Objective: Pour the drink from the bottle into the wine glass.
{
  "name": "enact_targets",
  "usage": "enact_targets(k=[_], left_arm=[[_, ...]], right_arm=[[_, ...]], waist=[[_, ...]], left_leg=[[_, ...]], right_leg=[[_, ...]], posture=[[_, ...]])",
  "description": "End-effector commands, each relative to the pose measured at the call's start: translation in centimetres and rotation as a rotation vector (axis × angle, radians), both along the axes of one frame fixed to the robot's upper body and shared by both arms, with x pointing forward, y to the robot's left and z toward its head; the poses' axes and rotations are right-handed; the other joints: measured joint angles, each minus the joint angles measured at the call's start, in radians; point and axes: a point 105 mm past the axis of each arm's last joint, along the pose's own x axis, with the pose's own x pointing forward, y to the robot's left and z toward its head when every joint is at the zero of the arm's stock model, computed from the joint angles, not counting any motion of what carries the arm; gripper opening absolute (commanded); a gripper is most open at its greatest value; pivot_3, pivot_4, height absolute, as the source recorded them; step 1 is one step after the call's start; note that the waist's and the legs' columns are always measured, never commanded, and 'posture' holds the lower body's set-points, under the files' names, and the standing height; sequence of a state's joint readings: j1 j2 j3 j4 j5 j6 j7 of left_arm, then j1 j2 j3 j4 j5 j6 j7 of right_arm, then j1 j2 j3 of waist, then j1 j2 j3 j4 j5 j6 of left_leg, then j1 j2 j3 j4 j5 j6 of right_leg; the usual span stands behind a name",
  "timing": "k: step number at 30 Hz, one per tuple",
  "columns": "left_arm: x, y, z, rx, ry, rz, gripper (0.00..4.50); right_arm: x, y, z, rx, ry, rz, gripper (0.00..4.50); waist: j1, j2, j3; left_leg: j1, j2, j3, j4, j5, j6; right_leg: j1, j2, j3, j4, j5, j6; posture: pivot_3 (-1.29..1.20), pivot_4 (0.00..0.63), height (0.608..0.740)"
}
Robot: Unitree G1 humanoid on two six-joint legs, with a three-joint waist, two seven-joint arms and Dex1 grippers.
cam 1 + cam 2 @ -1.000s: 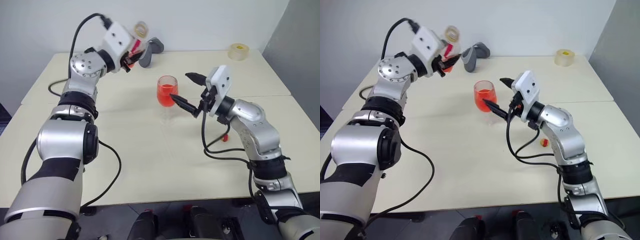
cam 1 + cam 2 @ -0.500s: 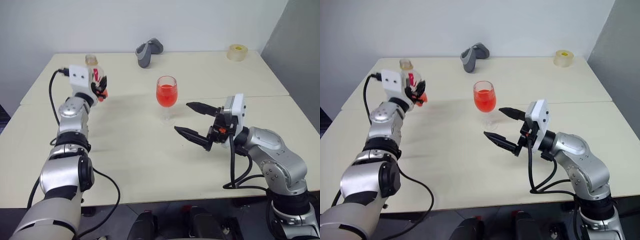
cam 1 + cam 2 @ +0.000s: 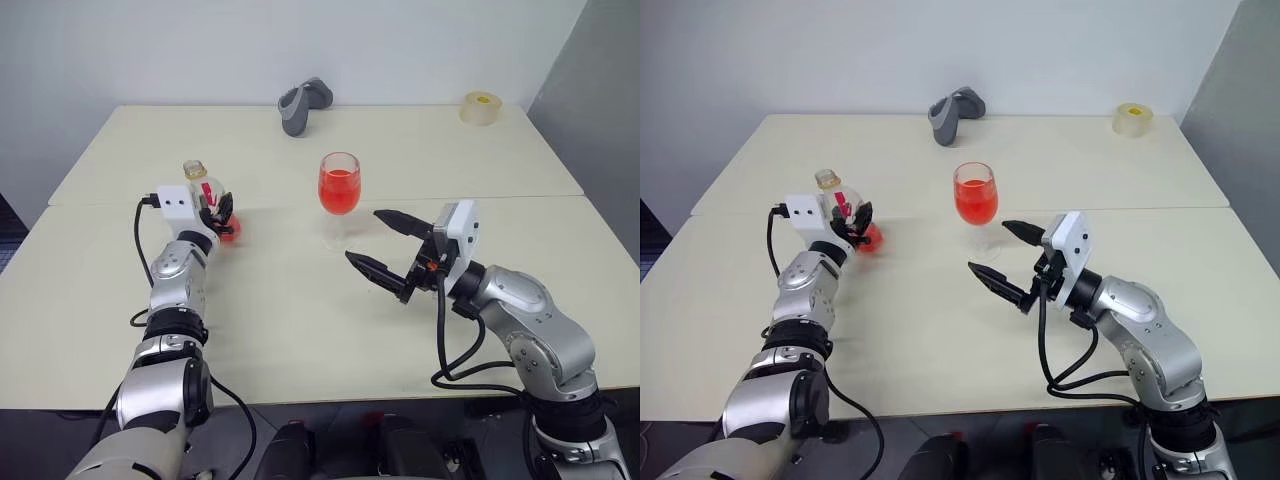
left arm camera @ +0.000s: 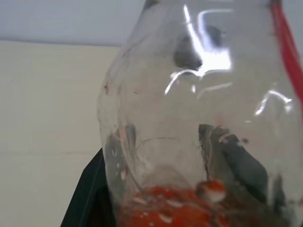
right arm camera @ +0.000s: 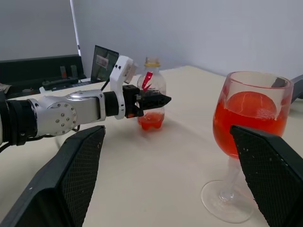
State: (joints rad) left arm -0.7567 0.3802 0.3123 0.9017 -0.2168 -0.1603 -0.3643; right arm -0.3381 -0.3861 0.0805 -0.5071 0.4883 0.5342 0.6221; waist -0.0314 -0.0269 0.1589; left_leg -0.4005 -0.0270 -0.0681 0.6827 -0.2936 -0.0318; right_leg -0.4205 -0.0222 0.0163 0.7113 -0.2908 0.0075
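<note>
The bottle (image 3: 204, 192) stands upright at the table's left, base at the tabletop, with a little red drink (image 4: 165, 213) left in its bottom. My left gripper (image 3: 222, 212) is shut on the bottle's (image 5: 150, 94) lower body. The wine glass (image 3: 339, 192) stands mid-table, its bowl about half full of red-orange drink (image 5: 246, 116). My right gripper (image 3: 364, 236) hangs open just in front of the glass and slightly right of it, fingers spread wide and touching nothing. The right wrist view looks between its fingers (image 5: 71, 182) at the glass and bottle.
A grey curved object (image 3: 300, 104) lies at the table's back middle. A roll of tape (image 3: 479, 104) sits at the back right corner. A seam (image 3: 520, 196) runs across the tabletop behind the glass.
My left arm swung the bottle from tilted high beside the glass down and left to the table, now upright. My right gripper drew back from beside the glass bowl, staying open.
</note>
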Motion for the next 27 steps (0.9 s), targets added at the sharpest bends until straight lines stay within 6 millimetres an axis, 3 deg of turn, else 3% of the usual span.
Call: enact_targets(k=[1, 3, 11, 17, 27], left_arm=[[0.1, 0.0, 1.0, 0.002, -0.034, -0.010, 1.95], [0.0, 0.1, 1.0, 0.008, -0.032, -0.005, 1.95], [-0.2, 0.0, 0.7, 0.023, -0.023, -0.016, 4.48], [-1.8, 0.5, 0.6, 0.037, -0.006, -0.048, 4.48], [-6.3, 2.5, 0.0, 0.076, 0.075, -0.026, 4.48]], right_arm=[[0.2, -0.3, 1.2, 0.006, -0.058, -0.014, 4.50], [0.4, -0.3, 1.4, 0.008, -0.058, -0.016, 4.50], [0.8, -0.3, 1.6, 0.004, -0.068, -0.023, 4.50], [0.8, -0.5, 1.6, 0.003, -0.071, -0.024, 4.50], [0.4, -1.3, 0.7, 0.012, -0.047, -0.076, 4.50]], waist=[[0.000, 0.000, 0.000], [0.000, 0.000, 0.000], [0.000, 0.000, 0.000], [-0.002, 0.000, 0.000], [0.002, 0.000, 0.000]], left_leg=[[0.000, 0.000, 0.000, 0.000, 0.000, 0.000], [0.000, 0.000, 0.000, 0.000, 0.000, 0.000], [0.000, 0.000, 0.000, 0.000, 0.000, 0.000], [0.000, 0.000, 0.000, -0.001, 0.000, 0.000], [0.001, 0.001, -0.001, -0.001, 0.000, 0.000]], right_leg=[[0.000, 0.000, 0.000, 0.000, 0.000, 0.000], [0.000, 0.000, 0.000, 0.000, 0.000, 0.000], [0.000, 0.000, 0.000, 0.000, 0.000, 0.000], [0.000, 0.000, 0.000, 0.000, 0.000, 0.000], [0.001, 0.000, 0.000, -0.001, 0.000, 0.000]], posture=[[0.00, 0.150, 0.740], [0.00, 0.150, 0.740], [0.00, 0.150, 0.740], [0.00, 0.150, 0.740], [0.00, 0.150, 0.740]])
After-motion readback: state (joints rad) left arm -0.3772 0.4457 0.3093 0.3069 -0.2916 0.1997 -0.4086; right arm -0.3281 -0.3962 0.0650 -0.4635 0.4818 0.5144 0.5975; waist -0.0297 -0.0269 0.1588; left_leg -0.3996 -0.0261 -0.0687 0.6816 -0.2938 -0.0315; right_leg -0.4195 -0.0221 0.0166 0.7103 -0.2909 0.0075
